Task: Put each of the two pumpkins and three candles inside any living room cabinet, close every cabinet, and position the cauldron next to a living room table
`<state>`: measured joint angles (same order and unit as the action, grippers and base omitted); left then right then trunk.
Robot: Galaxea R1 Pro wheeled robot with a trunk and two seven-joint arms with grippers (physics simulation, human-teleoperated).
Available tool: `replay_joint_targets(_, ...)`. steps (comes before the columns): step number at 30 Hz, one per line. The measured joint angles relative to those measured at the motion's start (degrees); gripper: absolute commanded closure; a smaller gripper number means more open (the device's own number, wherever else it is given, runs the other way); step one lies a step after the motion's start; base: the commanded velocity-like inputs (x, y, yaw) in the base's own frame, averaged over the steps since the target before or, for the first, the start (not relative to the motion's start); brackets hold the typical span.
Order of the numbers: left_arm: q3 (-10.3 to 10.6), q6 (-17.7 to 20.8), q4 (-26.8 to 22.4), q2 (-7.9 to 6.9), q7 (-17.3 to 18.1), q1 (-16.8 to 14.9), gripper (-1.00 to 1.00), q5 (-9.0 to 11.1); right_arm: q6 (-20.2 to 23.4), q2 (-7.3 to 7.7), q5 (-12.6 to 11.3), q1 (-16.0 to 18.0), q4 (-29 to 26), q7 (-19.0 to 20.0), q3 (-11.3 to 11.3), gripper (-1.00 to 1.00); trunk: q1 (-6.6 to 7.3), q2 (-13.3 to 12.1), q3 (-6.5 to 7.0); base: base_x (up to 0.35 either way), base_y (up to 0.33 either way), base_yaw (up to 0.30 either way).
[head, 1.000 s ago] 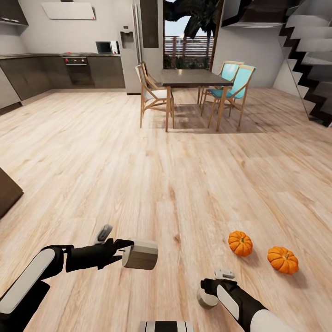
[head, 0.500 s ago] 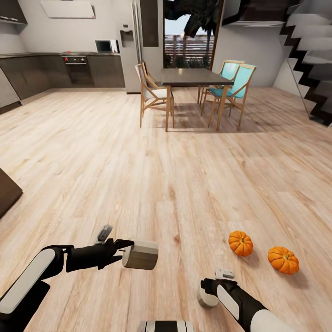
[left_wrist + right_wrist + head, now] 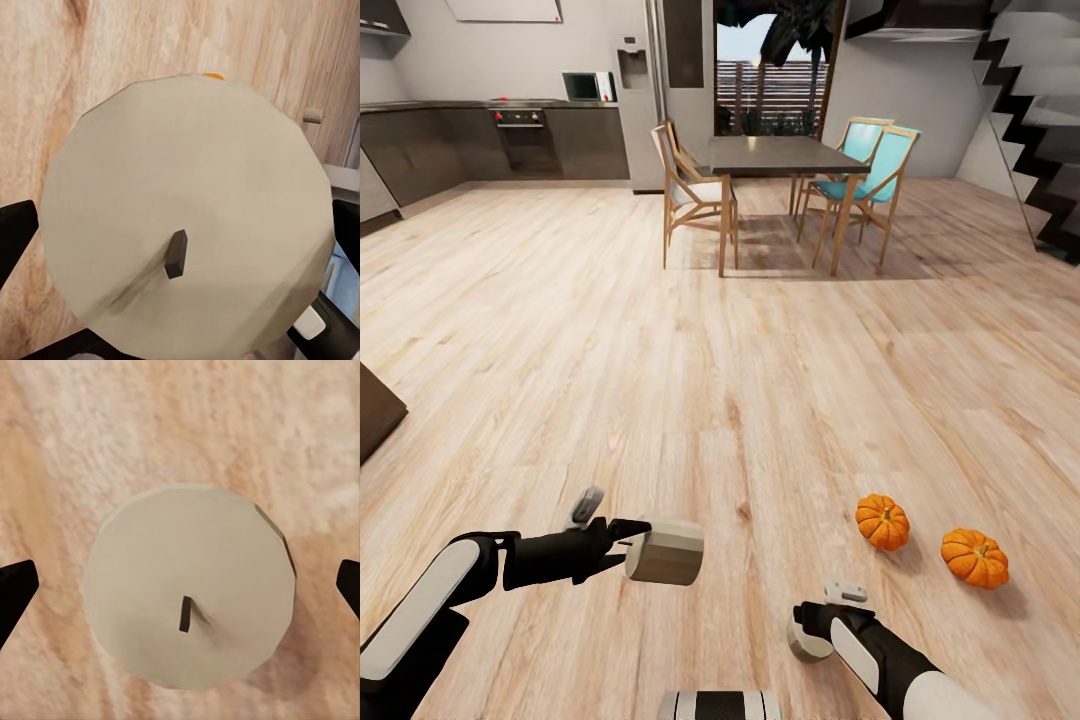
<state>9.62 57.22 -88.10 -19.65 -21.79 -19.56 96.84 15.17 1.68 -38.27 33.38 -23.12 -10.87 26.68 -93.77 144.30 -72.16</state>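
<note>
Candles, two, pale cream and cylindrical. One large candle is held out sideways in the left gripper, above the wooden floor; in the left wrist view its round wick end faces the camera, with the dark fingers at either rim, clamped on it. A second candle stands upright on the floor below the right gripper; in the right wrist view its top with a short dark wick lies between the two fingertips, which stand well apart and clear of its sides.

Pumpkins, two, orange and ribbed, rest on the floor to the robot's right: the nearer pumpkin just ahead of the right arm, the farther pumpkin just beside it, the two apart from each other.

Surroundings. A dark corner of low furniture enters at the left edge; what it belongs to cannot be told. Far ahead stand a dark-topped dining table with a wooden chair and two turquoise chairs. Beyond, a kitchen run with an oven; at right, a dark staircase.
</note>
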Motion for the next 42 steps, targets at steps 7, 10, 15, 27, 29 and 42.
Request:
replay_joint_targets(7,0.0,0.01,0.0,0.0,0.04,0.0,1.0,-0.04,-0.16,0.0,-0.01,0.0,0.02,0.67,0.0,-1.0,0.0,0.0,0.0,0.0,0.0,0.0)
replay_joint_targets(10,0.0,-0.01,0.0,0.0,0.04,0.0,1.0,0.07,-0.18,0.01,-0.03,0.0,0.04,1.71,0.0,-1.0,-0.03,0.01,-0.21,0.0,0.0,0.0)
replay_joint_targets(15,0.0,0.03,0.0,0.02,-0.01,0.0,1.0,-0.12,-1.46,0.02,-0.06,0.0,0.13,2.36,0.0,-1.0,-0.16,0.08,-1.32,0.0,0.0,0.0)
replay_joint_targets(27,0.0,0.0,0.0,0.05,0.04,0.0,1.0,0.0,-2.02,0.01,-0.14,0.0,0.25,2.32,0.0,-1.0,-0.23,0.12,-2.0,0.0,0.0,0.0)
replay_joint_targets(29,0.0,0.01,0.0,0.06,0.02,0.01,1.0,-0.02,-2.07,0.01,-0.15,0.0,0.29,2.31,0.0,-1.0,-0.23,0.12,-2.0,0.0,0.0,0.0)
replay_joint_targets(42,0.99,0.01,0.0,0.09,0.05,0.0,1.0,-0.06,-2.93,0.08,-0.28,0.0,0.6,2.29,-0.1,-1.0,-0.41,0.22,-3.55,0.0,0.0,0.0)
